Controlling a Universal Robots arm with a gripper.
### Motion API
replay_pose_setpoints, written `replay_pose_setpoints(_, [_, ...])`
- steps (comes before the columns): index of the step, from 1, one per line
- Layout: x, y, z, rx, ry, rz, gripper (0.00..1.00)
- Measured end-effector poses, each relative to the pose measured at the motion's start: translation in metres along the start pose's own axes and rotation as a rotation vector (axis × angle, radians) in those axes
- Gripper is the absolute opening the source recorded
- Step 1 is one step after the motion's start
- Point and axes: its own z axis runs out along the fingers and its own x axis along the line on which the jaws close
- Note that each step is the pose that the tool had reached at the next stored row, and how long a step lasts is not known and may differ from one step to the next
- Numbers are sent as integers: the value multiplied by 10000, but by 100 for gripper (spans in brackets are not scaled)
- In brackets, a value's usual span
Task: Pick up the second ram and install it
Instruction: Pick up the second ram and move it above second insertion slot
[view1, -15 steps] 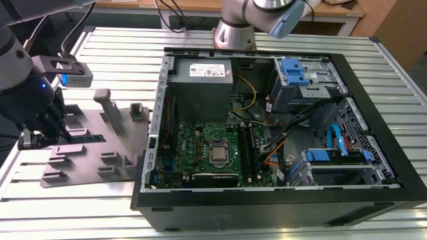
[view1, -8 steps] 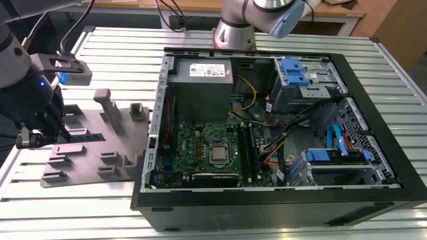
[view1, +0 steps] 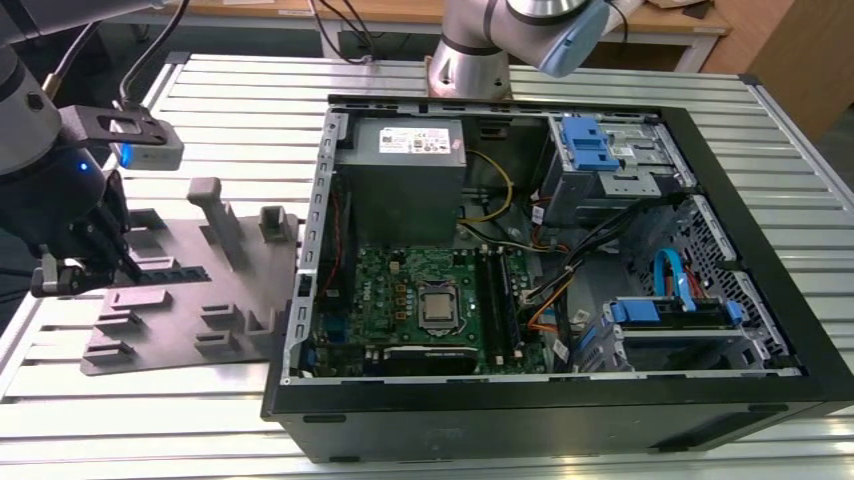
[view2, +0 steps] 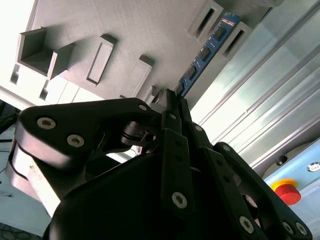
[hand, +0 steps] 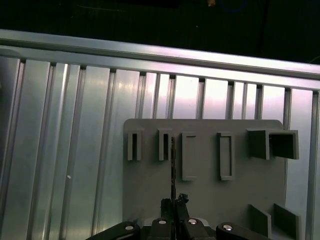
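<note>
The second ram (view1: 176, 272) is a slim dark strip with black chips, held on edge above the grey plastic tray (view1: 187, 330) at the exterior view's left. My gripper (view1: 134, 268) holds the end of the strip. In the second wrist view the blue ram (view2: 205, 50) runs from between my fingertips out past the slotted holders of the tray (view2: 100, 25). My gripper (view2: 172, 97) is shut on that end of the strip. In the first wrist view the ram (hand: 173, 165) is a thin edge-on line over the tray (hand: 150, 185), leading into my gripper (hand: 174, 201).
An open computer case (view1: 747, 330) lies to the exterior view's right of the tray, with a green motherboard (view1: 387, 285) and silver processor (view1: 437, 305) inside. A second arm's base (view1: 470, 60) stands behind it on the ribbed metal table (view1: 240, 110). A red stop button (view2: 286, 190) sits nearby.
</note>
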Motion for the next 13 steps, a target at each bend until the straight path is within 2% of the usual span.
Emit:
replay_pose_setpoints(8, [-1, 1, -11, 0, 5, 0, 11])
replay_pose_setpoints(13, [-2, 2, -43, -1, 4, 1, 11])
